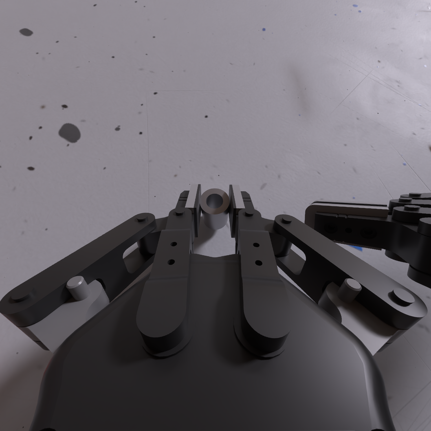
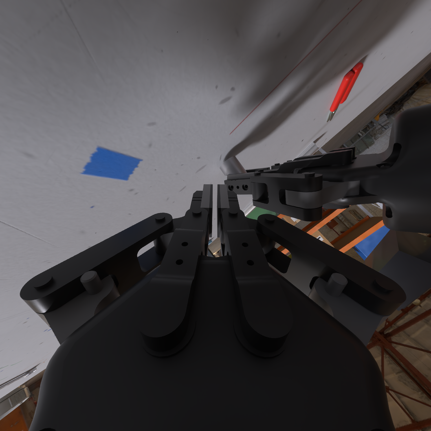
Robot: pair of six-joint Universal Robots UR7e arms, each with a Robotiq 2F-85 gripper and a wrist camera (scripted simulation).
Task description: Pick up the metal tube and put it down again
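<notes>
The metal tube (image 1: 214,207) stands clamped between the left claw's (image 1: 214,205) pads; the right claw (image 2: 214,205) is pinched empty.

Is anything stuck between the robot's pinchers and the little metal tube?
No. The metal tube already sits between the left gripper fingers, with nothing else in the gap. The pads sit close on both sides, though a thin gap seems to show on the right. The right gripper is shut and empty, off to the side.

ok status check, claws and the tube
Left claw shut on the metal tube, tube end-on between the pads. Right claw shut, empty, close beside it. Nothing in the way.
</notes>
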